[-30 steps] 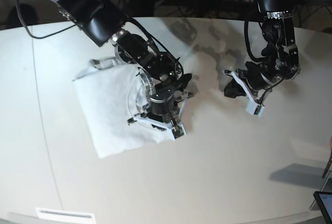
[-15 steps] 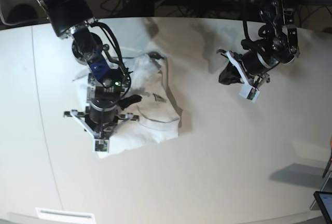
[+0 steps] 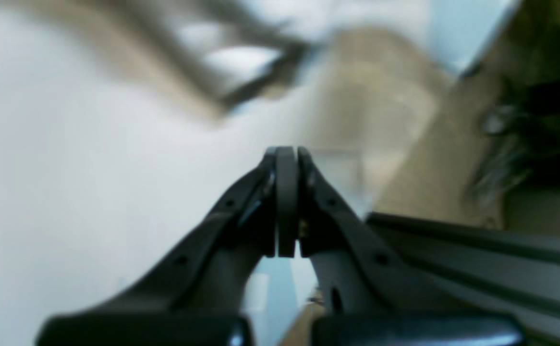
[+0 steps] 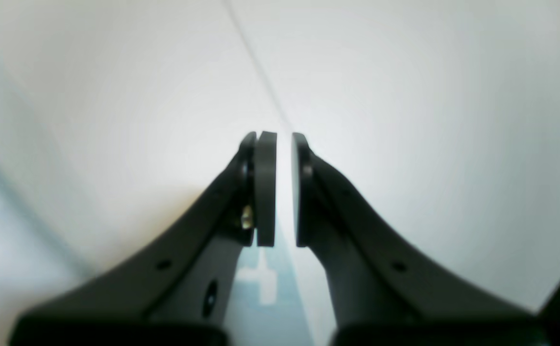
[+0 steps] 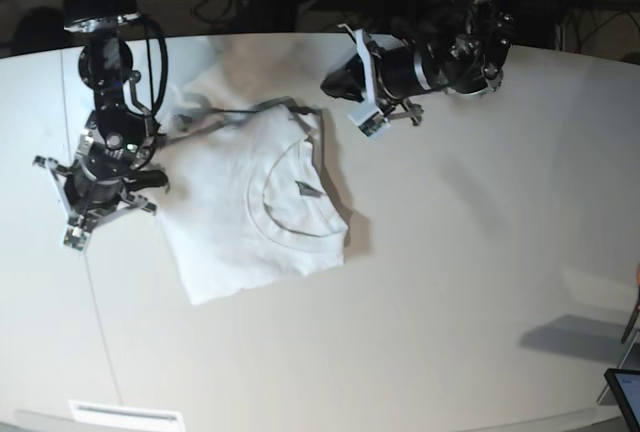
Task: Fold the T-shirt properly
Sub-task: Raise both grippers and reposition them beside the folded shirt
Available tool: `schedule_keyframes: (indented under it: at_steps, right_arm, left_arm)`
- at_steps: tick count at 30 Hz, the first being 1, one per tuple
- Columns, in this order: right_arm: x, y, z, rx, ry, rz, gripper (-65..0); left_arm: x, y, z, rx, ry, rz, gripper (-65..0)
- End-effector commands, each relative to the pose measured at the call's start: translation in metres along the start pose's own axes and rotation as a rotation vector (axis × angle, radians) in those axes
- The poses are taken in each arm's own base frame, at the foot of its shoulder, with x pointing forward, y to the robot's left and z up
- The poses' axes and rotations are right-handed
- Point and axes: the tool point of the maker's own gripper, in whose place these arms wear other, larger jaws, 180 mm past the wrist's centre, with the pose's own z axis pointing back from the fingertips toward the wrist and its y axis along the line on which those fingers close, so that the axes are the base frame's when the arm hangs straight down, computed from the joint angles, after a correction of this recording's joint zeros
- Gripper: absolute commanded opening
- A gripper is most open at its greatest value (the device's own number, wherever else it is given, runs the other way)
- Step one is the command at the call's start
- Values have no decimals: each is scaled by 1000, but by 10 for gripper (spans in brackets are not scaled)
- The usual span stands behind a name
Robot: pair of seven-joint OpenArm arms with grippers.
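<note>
lying folded on the white tabletop (image 5: 420,282), the t-shirt (image 5: 255,202) sits toward nine o'clock of the base view's centre, its round collar facing up and its long right edge doubled over. the right gripper (image 5: 68,207) hovers just beside the shirt's nine o'clock edge, over bare table; in the right wrist view its pads (image 4: 265,190) stand slightly apart with nothing between them. the left gripper (image 5: 360,92) hangs near the shirt's one o'clock corner, not touching the cloth; in the left wrist view, its pads (image 3: 287,202) are pressed together on nothing, and the background there is too blurred to read.
</note>
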Motion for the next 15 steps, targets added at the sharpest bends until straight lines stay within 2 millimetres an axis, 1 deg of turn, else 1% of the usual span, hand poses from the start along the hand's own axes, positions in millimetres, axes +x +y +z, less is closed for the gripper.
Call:
schedule_keyframes:
  at_steps: [1,2,4,6,7,10,12,13,15]
  right_arm:
    - [17,-8,0,-21,-59,-7,-601]
    - [17,-11,-1,-28,-59,-5,-601]
    - [7,-20,-4,-49,-35,-6,-601]
    - [3,-27,-7,-59,-21,0,-601]
    - [0,-26,-9,-46,-10,28,-601]
    - [-9,-25,-17,-10,19,94,-601]
    - [-12,-23,-18,7,19,119,-601]
    - [-13,-21,-19,17,23,132,-601]
    - [-23,-19,-19,30,45,157,-601]
  left_arm:
    - [8,-2,2,-9,-24,-16,-650]
    - [8,-5,0,-18,-24,-18,-650]
    - [9,-9,-2,-32,-24,-24,-650]
    - [18,-9,-6,-35,-43,-27,-650]
    - [19,-4,-9,-30,-43,-22,-650]
    - [15,9,-24,-6,-14,6,-650]
    - [12,15,-33,11,5,17,-650]
    - [12,18,-37,17,10,20,-650]
    - [20,20,-42,31,5,12,-650]
